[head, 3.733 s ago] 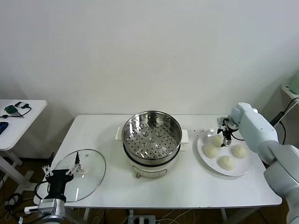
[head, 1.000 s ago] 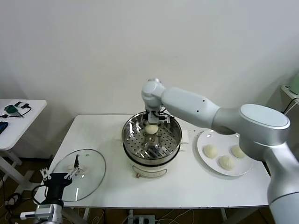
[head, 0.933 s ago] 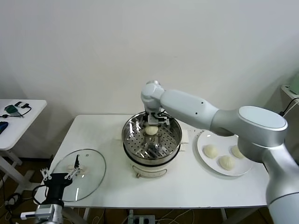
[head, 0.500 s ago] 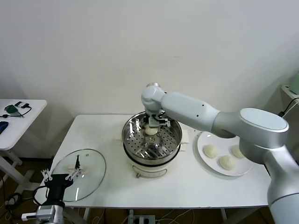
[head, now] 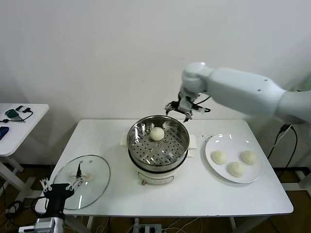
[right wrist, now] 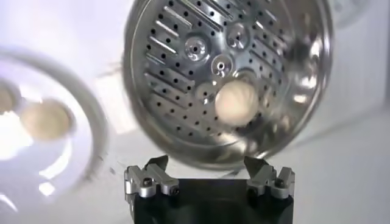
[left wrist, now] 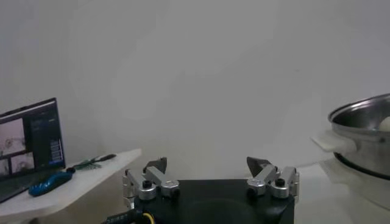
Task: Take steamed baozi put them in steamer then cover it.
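The steel steamer [head: 158, 145] stands mid-table on its white base. One cream baozi [head: 157, 133] lies on its perforated tray, toward the back; it also shows in the right wrist view [right wrist: 237, 103]. Three more baozi [head: 235, 168] sit on the white plate [head: 212, 146] at the right. My right gripper [head: 184, 109] is open and empty, raised above the steamer's back right rim. The glass cover [head: 82, 182] lies flat at the table's front left. My left gripper [head: 59, 187] is open and empty, raised at the front left by the cover.
A small side table [head: 19, 121] with a few items stands at the far left. A wall is close behind the table. The steamer's rim [left wrist: 365, 115] shows in the left wrist view.
My right gripper let go of the baozi inside the steamer, then rose and moved back to the right, out of the pot. The left arm stayed raised by the cover.
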`<action>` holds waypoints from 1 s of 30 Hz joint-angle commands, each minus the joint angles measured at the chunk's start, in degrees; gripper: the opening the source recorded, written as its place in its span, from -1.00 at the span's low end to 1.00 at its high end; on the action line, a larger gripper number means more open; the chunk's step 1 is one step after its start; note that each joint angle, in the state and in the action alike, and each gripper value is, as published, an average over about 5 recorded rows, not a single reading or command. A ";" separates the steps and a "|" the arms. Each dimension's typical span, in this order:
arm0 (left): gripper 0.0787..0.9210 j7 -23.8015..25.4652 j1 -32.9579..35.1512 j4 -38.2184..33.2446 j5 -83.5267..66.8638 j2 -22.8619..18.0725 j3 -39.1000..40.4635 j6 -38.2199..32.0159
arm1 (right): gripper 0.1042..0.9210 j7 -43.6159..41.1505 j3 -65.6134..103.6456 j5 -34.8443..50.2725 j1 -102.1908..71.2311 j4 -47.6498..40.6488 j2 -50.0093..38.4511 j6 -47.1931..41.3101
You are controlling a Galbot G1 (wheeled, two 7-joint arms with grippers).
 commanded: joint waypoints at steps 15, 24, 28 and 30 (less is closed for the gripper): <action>0.77 -0.19 1.26 -0.08 1.94 -0.26 0.54 -0.52 | 0.76 -6.15 22.32 1.69 -32.69 -9.99 -14.83 -22.48; 0.77 -0.18 2.12 -0.16 1.64 -0.23 -0.30 -0.73 | 0.76 -6.92 29.70 -5.33 -38.60 -20.28 -6.33 -18.88; 0.77 -0.18 2.43 0.07 1.56 -0.20 -0.70 -0.85 | 0.76 -7.01 30.54 -6.14 -39.27 -22.80 -3.79 -18.53; 0.77 -0.18 2.44 0.20 1.53 -0.23 -0.81 -0.86 | 0.76 -7.03 31.26 -6.43 -39.66 -23.83 -2.85 -18.42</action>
